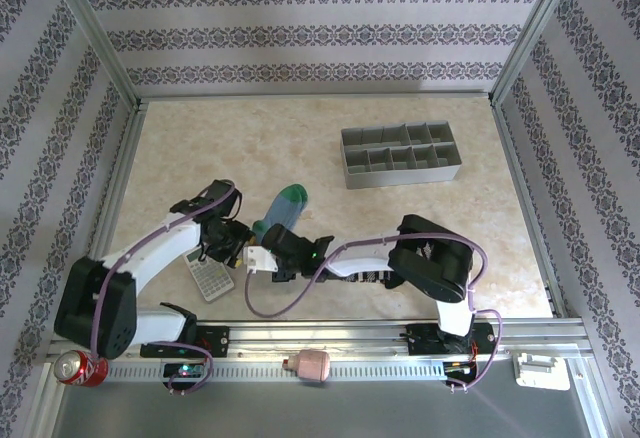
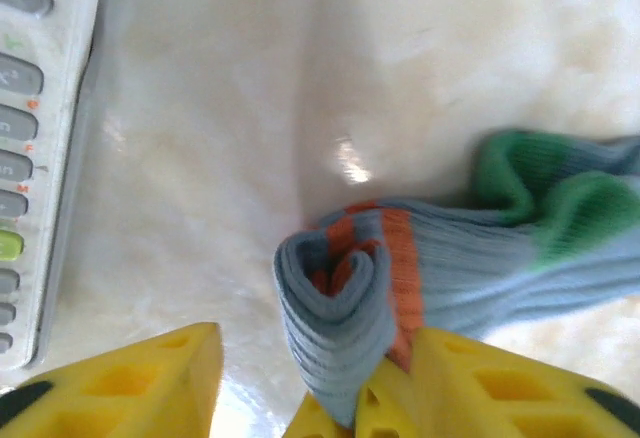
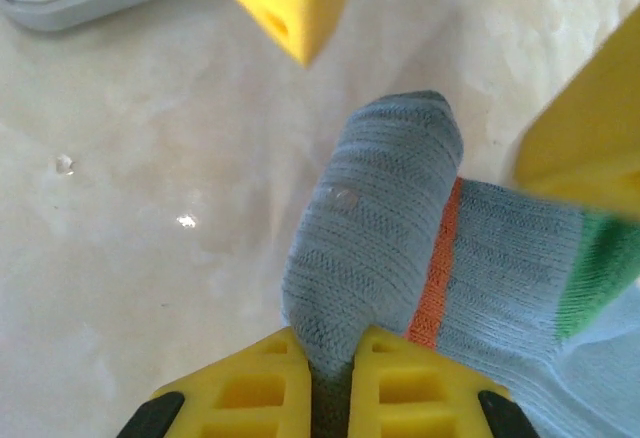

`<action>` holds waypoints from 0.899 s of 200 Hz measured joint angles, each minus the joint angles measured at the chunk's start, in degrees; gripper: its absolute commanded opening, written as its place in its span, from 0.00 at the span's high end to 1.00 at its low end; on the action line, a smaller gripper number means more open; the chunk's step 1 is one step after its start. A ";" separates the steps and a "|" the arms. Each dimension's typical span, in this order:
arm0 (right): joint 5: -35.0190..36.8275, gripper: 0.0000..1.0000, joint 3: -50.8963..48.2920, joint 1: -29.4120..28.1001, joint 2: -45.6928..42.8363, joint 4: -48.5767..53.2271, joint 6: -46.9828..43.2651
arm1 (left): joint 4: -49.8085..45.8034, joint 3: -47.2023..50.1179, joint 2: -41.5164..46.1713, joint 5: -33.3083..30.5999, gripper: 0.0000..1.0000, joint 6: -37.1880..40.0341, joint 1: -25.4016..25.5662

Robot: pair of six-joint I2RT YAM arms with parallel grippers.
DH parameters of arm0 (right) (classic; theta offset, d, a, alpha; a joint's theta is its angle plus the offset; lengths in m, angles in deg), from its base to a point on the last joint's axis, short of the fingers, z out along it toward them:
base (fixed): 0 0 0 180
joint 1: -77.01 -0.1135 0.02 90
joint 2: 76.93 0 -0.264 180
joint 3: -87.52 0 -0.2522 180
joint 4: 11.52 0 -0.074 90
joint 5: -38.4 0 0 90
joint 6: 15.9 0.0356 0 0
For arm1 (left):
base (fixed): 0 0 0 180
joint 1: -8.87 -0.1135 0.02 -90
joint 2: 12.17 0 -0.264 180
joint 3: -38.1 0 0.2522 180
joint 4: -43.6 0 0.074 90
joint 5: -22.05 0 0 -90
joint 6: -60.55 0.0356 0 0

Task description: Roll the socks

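Toward the worktop's (image 1: 250,138) near edge, left of centre, right pincer (image 3: 325,348) pinches the rolled end of the blue-grey sock (image 3: 380,208); left pincer (image 2: 318,358) spread astride it, calculator (image 2: 30,158) nearby.

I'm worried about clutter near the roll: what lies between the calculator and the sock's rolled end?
Bare table. The left wrist view shows an open stretch between the calculator and the sock, with nothing lying on it.
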State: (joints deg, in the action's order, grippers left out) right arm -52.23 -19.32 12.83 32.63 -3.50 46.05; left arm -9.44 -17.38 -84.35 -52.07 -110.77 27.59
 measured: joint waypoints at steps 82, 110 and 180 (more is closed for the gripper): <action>-24.44 1.00 3.52 9.53 2.27 4.92 13.25 | 7.06 5.46 7.56 0.00 0.45 0.48 -1.20; -30.45 1.00 4.74 11.78 3.87 5.57 16.90 | 13.53 8.96 7.54 1.70 0.45 -0.04 -0.76; -44.57 1.00 7.78 16.90 8.48 6.86 22.97 | 23.19 12.17 3.50 3.39 0.46 -0.42 0.24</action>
State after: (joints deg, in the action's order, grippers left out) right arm -96.79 -11.54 29.72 41.11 3.37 69.02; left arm 13.75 -5.20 -80.85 -48.68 -111.19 27.83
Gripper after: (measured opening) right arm 0.077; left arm 0.555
